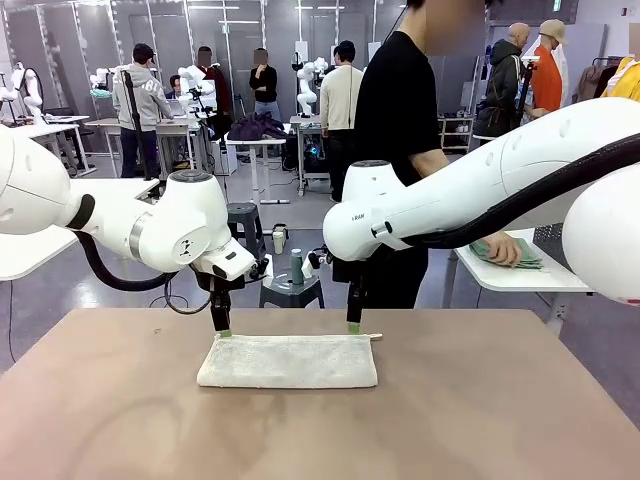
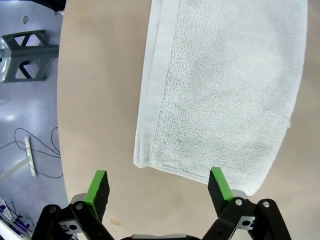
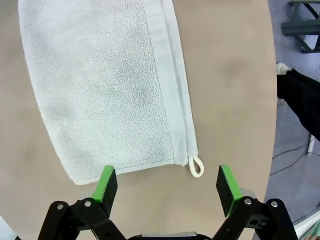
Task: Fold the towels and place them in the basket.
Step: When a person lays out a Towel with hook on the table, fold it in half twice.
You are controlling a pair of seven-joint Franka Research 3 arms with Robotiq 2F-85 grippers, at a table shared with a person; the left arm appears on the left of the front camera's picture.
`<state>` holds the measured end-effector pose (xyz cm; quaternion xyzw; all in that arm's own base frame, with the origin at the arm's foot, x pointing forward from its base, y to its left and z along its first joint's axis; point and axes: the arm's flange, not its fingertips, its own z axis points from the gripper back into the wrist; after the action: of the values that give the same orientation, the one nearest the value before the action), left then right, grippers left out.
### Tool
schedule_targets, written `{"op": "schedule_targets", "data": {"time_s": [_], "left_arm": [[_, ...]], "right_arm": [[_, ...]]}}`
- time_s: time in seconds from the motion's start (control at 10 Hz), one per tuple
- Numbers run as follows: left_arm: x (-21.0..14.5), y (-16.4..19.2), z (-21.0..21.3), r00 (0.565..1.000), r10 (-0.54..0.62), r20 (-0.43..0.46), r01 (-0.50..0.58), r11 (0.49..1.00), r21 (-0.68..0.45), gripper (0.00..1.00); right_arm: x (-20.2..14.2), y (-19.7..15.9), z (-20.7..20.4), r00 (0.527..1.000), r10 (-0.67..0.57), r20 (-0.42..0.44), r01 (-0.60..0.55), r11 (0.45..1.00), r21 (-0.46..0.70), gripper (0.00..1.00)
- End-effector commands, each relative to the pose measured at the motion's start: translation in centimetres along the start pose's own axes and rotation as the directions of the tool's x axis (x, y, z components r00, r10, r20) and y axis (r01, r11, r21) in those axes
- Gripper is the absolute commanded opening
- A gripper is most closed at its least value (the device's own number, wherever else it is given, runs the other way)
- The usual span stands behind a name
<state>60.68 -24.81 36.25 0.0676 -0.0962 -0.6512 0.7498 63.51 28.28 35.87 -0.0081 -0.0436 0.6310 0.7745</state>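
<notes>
You've got the cream-white towel (image 1: 288, 362) lying flat on the brown table (image 1: 120, 400), a bit toward the far edge, about centred between the arms. It is a folded terry rectangle with a soft rounded fold along the near side and a flat woven hem band (image 3: 170, 90) running along the far side. Its long axis runs left to right across the table, short sides facing each arm. A small cream loop (image 3: 196, 165) sticks out at the far right corner, pointing to the robot's right. Your left gripper (image 1: 222, 330) hangs fingers-down over the far left corner, jaws spread wide, nothing between the green pads, tips above the cloth edge; I can't tell if one pad touches it. Your right gripper (image 1: 353, 325) is the same at the far right corner beside the loop: wide open, holding nothing. The green towel (image 1: 524, 258) sits well apart on a white side table (image 1: 520, 280) at the right, with the person's hand (image 1: 497, 248) resting on it.
</notes>
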Motion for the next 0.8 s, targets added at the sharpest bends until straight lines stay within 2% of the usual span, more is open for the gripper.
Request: {"op": "schedule_targets", "data": {"time_s": [0.0,0.1,0.2,0.4,0.5,0.7], "left_arm": [[0.0,0.0,0.0,1.0,0.0,0.0,0.0,1.0,0.0,1.0],[-0.8,-0.6,2.5,0.997,0.074,0.023,-0.075,0.996,0.038,1.0],[-1.8,-1.7,4.9,0.988,0.156,-0.004,-0.155,0.987,0.031,1.0],[-4.7,-4.6,9.3,0.957,0.288,0.038,-0.29,0.954,0.078,1.0],[-6.4,-6.5,11.1,0.938,0.344,0.047,-0.348,0.932,0.103,1.0],[-10.7,-11.2,14.5,0.877,0.465,0.122,-0.479,0.866,0.143,1.0]], "right_arm": [[0.0,0.0,0.0,1.0,0.0,0.0,0.0,1.0,0.0,1.0],[-0.7,1.9,1.8,0.998,-0.044,0.044,0.043,0.999,0.011,1.0],[-1.7,3.5,3.3,0.988,-0.15,0.046,0.149,0.989,0.011,1.0],[-3.4,6.0,5.2,0.931,-0.363,0.044,0.364,0.931,-0.034,1.0],[-4.2,6.9,5.8,0.874,-0.481,0.066,0.484,0.875,-0.024,1.0],[-4.9,7.9,5.9,0.765,-0.638,0.091,0.643,0.765,-0.045,1.0]]}}
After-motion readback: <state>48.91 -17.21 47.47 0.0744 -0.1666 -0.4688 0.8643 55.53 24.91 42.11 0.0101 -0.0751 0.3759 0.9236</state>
